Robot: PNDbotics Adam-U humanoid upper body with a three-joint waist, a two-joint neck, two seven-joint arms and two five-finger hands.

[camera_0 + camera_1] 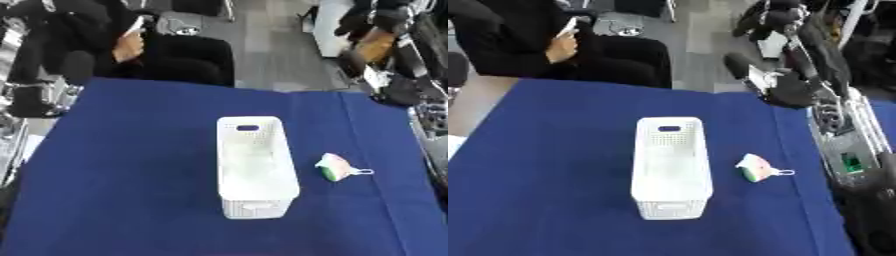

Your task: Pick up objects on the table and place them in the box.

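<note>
White box [254, 170] stands mid-table on the blue cloth [122, 165], long axis running away from the robot, handle slot at the far end. Looks to hold nothing, though the bottom is washed out.

One thing left outside: a small pale lump, pink and green, with a thin loop [337, 167] trailing toward the robot's right. It lies just beside the box's right wall, apart from it, about level with the box's middle.

Right arm shows in both eye views, coming down the right edge. Right hand [794, 92] hangs dark above the far right corner of the cloth, well apart from the lump and beyond it. Fingers merge into one dark mass; cannot tell whether spread or curled. It holds nothing that can be seen.

Left hand seen at the left edge of the left eye view.

Judgement: the lump lies on the right side, nearer the right arm, so that hand is the likely one to fetch it. The hand must come toward the robot and inward. Then a short carry leftward over the box wall
</note>
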